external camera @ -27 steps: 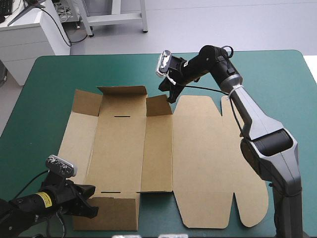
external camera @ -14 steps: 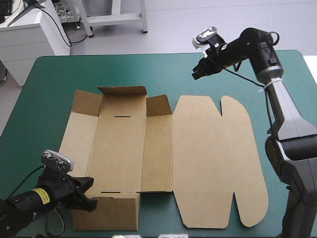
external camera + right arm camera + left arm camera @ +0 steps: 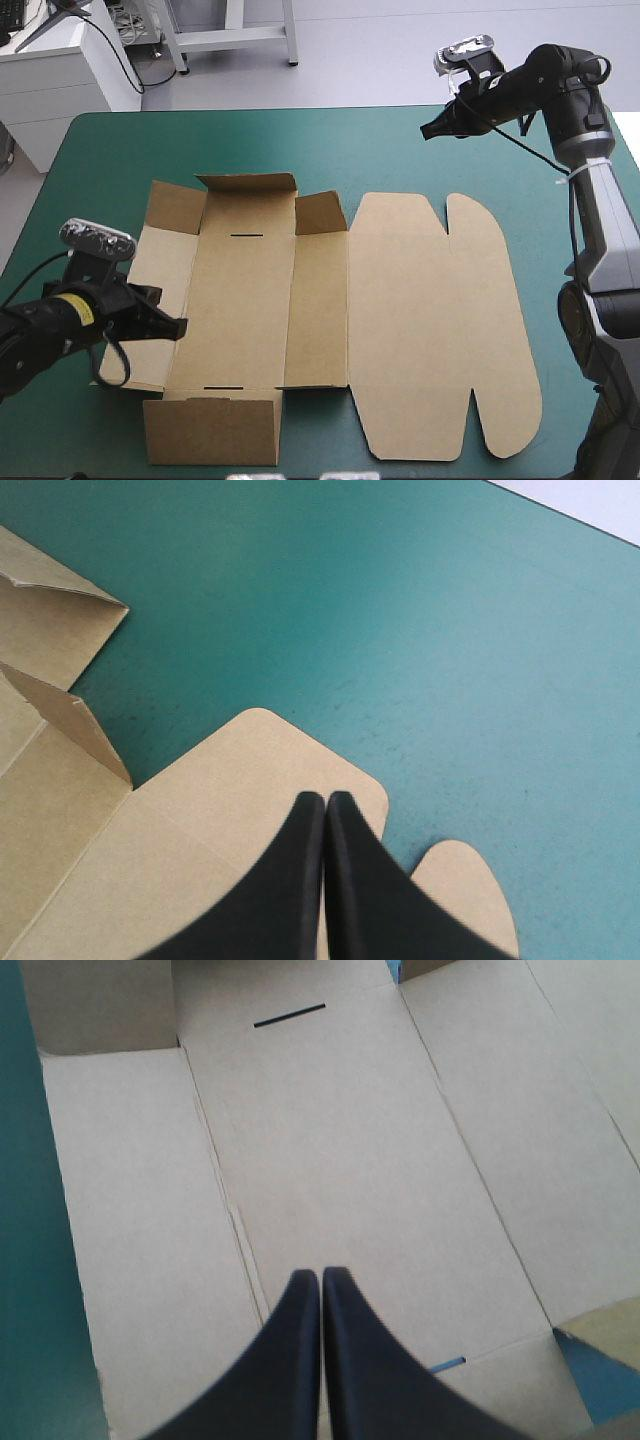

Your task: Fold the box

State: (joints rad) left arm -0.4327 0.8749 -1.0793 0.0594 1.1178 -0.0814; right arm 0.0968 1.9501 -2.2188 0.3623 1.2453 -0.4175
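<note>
— Brown box point(image 3: 240, 300) flat mid-table, lid point(image 3: 440, 330) spread right.
— Left gripper point(image 3: 177, 326) pinched together, empty, over its left wall point(image 3: 165, 260); right gripper point(image 3: 428, 131) likewise, raised far right.
— Better to slip under that wall's edge, then lever up along the crease.

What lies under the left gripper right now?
The box, its flat brown board, lies under the left gripper. The board hides the teal-green cover beneath it.
</note>
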